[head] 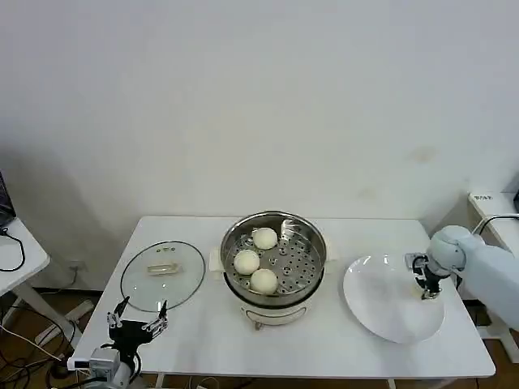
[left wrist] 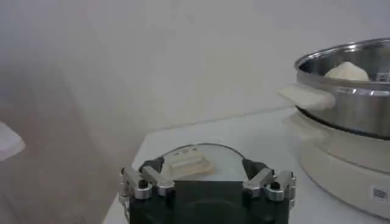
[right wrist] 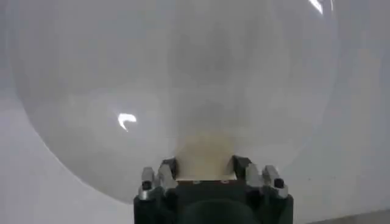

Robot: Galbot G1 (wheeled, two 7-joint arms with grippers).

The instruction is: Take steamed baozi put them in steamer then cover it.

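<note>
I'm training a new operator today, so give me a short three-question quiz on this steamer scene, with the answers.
1. How many baozi lie in the steamer?
2. True or false: the glass lid is on the steamer.
3. Where is the right claw? A) over the white plate B) inside the steamer C) above the lid

Key: 1. Three. 2. False: it lies flat on the table to the steamer's left, near the open left claw. 3. A, gripping a fourth baozi.
</note>
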